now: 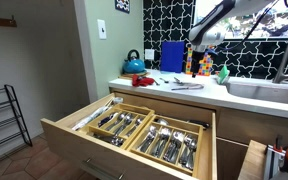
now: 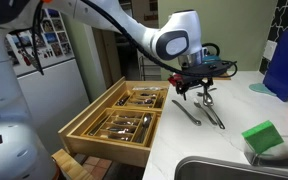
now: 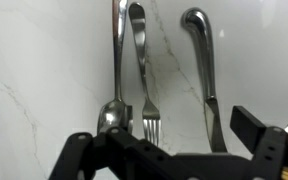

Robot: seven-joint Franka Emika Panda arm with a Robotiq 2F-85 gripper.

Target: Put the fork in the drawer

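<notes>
A silver fork [image 3: 139, 60] lies on the white marble counter with its tines [image 3: 151, 125] toward me, between a spoon [image 3: 116, 70] and a knife [image 3: 204, 70]. My gripper [image 3: 164, 140] hovers just above the three pieces, open and empty, with a finger on each side of the fork and knife. In both exterior views the gripper [image 1: 197, 62] [image 2: 198, 86] hangs over the cutlery [image 1: 186, 86] [image 2: 212, 110]. The wide light-wood drawer [image 1: 79, 135] [image 2: 84, 130] stands pulled open below the counter, its divider trays full of silver cutlery.
A narrower wooden stand [image 1: 256, 160] with a red-and-white item is nearby. A sink [image 1: 269, 90] [image 2: 234, 170], a green sponge [image 2: 262, 137], a blue board [image 1: 172, 56] [image 2: 284, 60], a blue kettle [image 1: 134, 63] and a colourful block toy sit on the counter.
</notes>
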